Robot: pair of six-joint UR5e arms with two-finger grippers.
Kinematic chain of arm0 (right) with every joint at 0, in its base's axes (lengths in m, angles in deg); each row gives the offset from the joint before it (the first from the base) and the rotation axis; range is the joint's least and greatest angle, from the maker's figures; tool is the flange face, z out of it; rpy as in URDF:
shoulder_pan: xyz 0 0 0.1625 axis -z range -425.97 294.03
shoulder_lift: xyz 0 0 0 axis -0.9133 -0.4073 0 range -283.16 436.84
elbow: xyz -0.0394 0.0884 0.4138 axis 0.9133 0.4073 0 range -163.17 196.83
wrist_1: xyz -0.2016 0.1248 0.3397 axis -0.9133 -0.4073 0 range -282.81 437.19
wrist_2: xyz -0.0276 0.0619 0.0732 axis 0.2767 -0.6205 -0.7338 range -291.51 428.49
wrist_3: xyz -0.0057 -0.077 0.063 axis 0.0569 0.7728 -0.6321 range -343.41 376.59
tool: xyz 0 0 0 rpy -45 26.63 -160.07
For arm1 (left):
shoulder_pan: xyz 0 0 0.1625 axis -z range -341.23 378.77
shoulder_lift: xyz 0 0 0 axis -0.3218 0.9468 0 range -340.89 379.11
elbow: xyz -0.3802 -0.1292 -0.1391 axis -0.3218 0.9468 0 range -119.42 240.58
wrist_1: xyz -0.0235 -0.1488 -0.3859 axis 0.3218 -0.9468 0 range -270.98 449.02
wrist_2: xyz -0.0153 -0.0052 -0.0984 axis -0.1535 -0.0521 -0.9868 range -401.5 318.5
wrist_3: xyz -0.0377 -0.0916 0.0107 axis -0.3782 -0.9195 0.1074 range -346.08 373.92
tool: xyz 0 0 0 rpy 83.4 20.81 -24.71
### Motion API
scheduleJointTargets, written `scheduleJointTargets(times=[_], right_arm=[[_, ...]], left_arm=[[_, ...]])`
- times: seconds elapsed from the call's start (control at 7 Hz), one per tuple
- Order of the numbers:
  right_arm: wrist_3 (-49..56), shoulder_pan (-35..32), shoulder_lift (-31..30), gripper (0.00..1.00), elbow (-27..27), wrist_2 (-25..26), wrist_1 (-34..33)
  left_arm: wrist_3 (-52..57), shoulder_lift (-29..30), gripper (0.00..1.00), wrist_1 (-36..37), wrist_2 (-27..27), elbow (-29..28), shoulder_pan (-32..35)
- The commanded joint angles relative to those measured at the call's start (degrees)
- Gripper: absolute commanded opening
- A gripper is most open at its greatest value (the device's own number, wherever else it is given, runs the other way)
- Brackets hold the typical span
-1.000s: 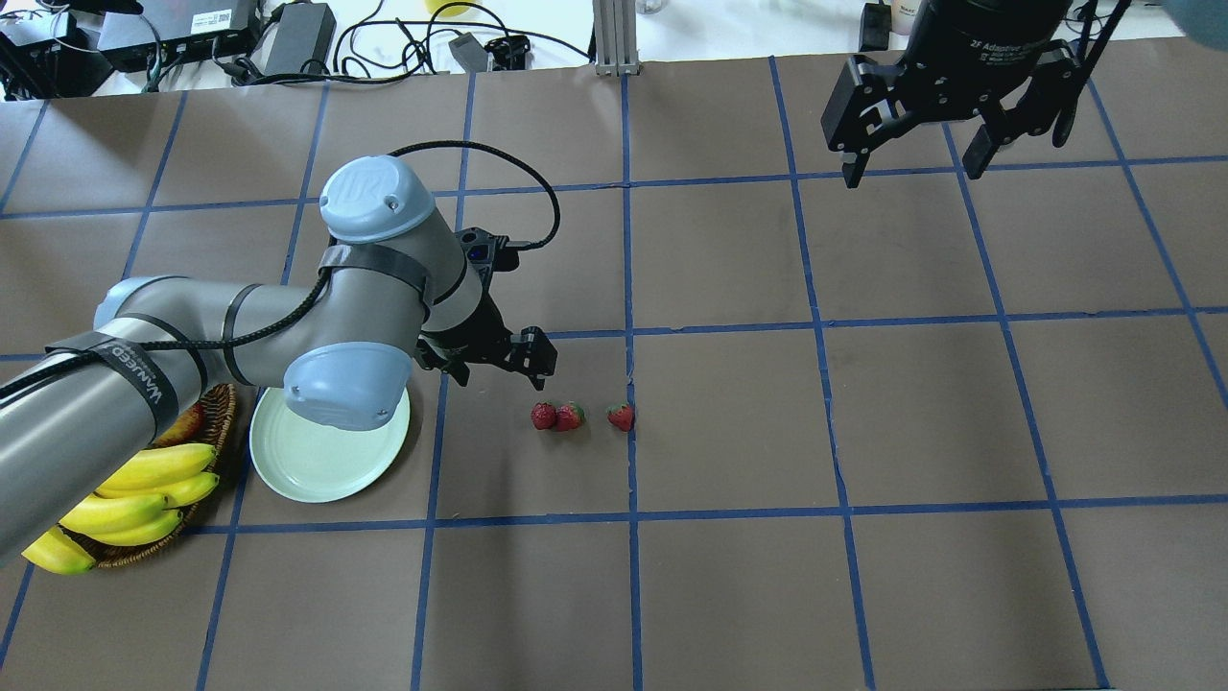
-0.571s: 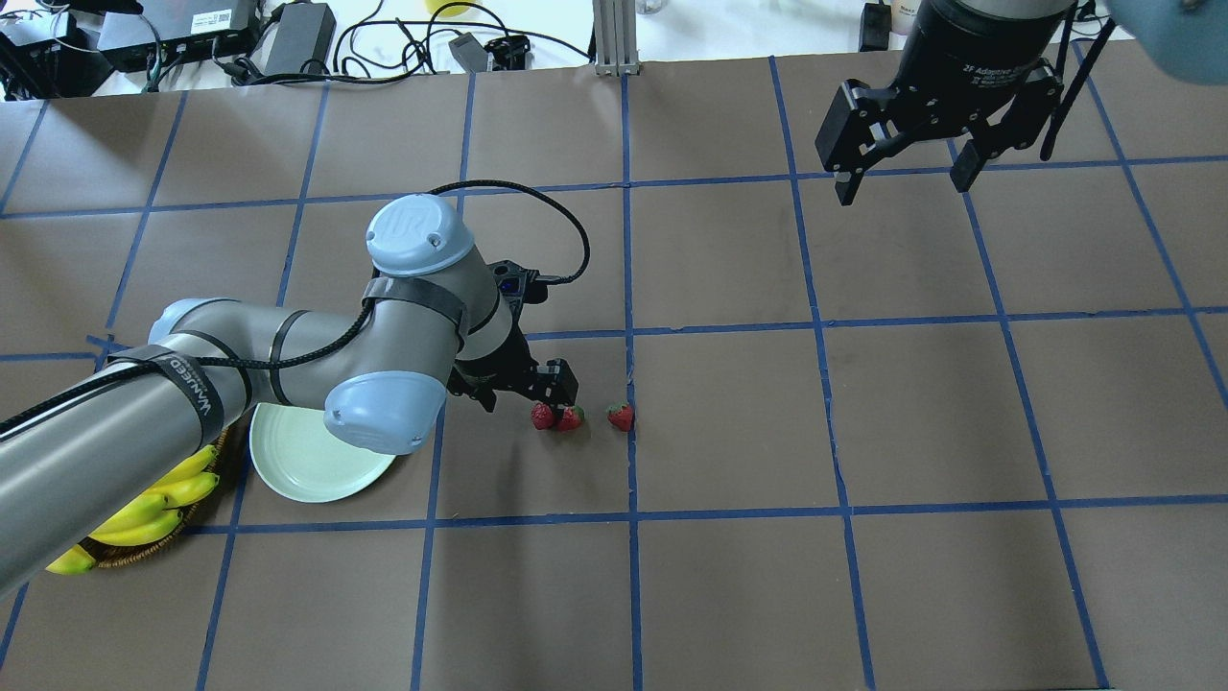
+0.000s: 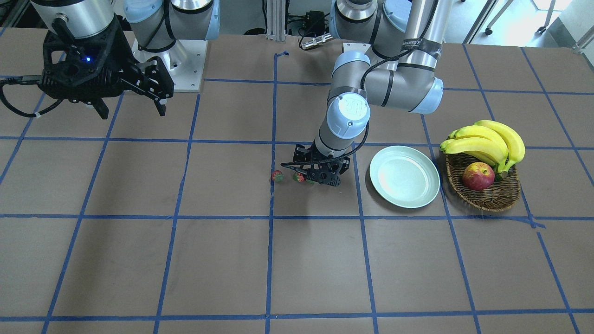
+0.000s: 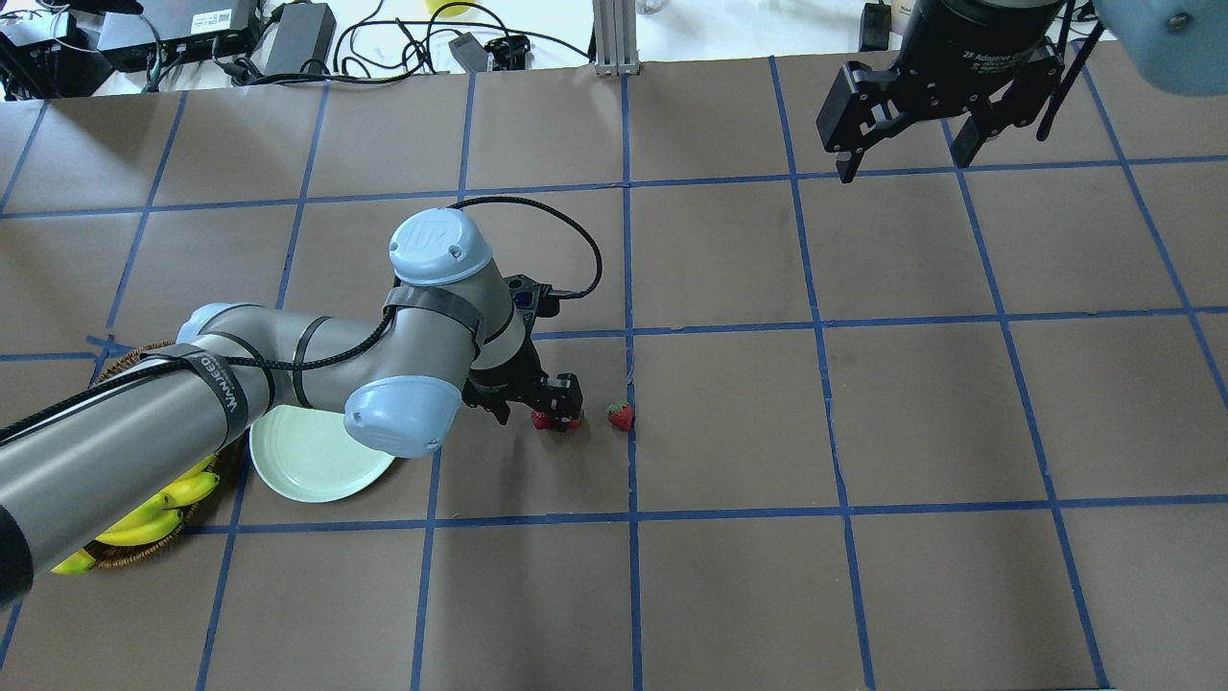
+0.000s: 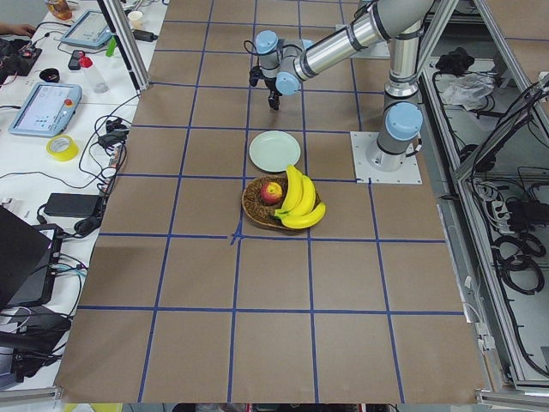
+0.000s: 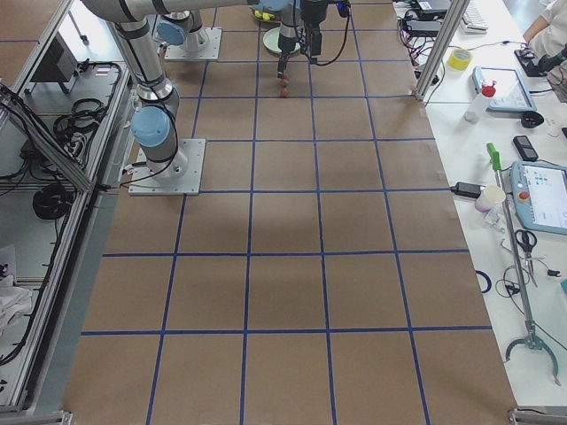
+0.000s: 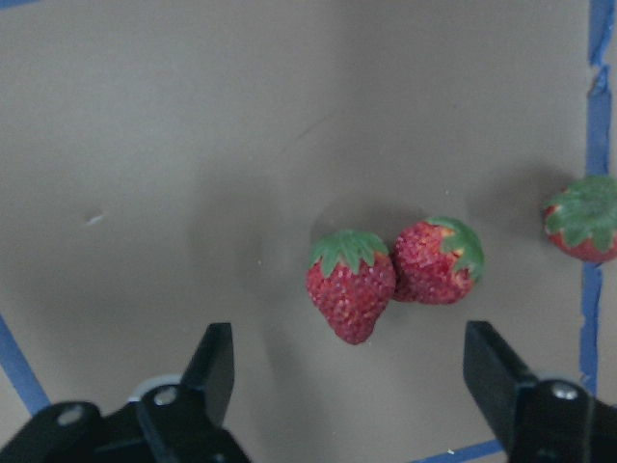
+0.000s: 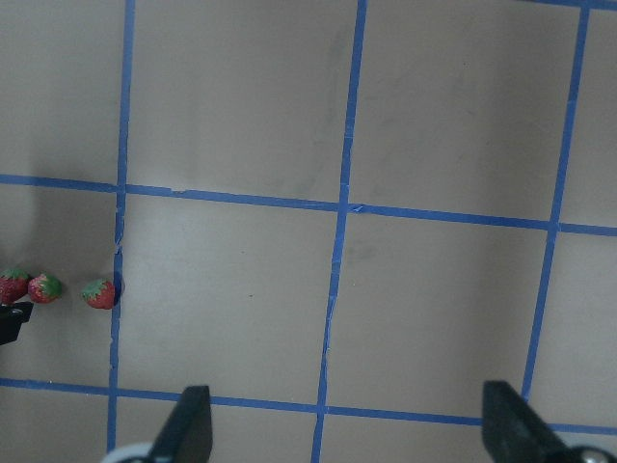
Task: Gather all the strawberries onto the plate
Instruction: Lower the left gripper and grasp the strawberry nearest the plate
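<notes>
Three strawberries lie near the table's middle. Two touch each other (image 7: 350, 286) (image 7: 439, 260); the third (image 4: 621, 416) lies apart, on a blue tape line. My left gripper (image 4: 533, 403) is open and hangs low over the touching pair, partly covering them in the overhead view. In the left wrist view its fingertips (image 7: 207, 371) stand wide on either side below the pair. The pale green plate (image 4: 307, 465) is bare, left of the berries and partly under my left arm. My right gripper (image 4: 902, 130) is open, empty and high at the far right.
A wicker basket (image 3: 485, 197) with bananas (image 3: 487, 139) and a red-yellow apple (image 3: 478, 176) stands beside the plate (image 3: 404, 183). Cables and electronics (image 4: 288, 38) line the far table edge. Blue tape lines grid the brown table.
My left arm has swung right and lowered, so its open gripper now stands over the two touching strawberries. The right gripper shifted slightly. The strawberries have not moved.
</notes>
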Motion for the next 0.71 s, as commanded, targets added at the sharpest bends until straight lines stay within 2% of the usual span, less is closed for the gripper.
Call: scheduleJointTargets(times=[0.0,0.14,0.29,0.43,0.57], right_arm=[[-0.37,-0.01,-0.02,1.0,0.0,-0.05,0.21],[-0.37,-0.01,-0.02,1.0,0.0,-0.14,0.3],[-0.28,-0.1,-0.02,1.0,0.0,-0.22,0.56],[-0.37,-0.1,-0.11,1.0,0.0,-0.31,0.57],[-0.37,-0.1,-0.11,1.0,0.0,-0.31,0.57]], left_arm=[[0.57,0.87,0.69,0.0,0.09,0.08,0.0],[2.05,1.22,0.58,-0.08,0.0,-0.01,0.0],[2.15,1.66,0.36,0.0,-0.09,-0.1,0.0],[2.15,1.75,0.0,-0.08,-0.18,-0.45,0.0],[2.33,1.67,0.0,-0.08,-0.26,-0.54,0.0]])
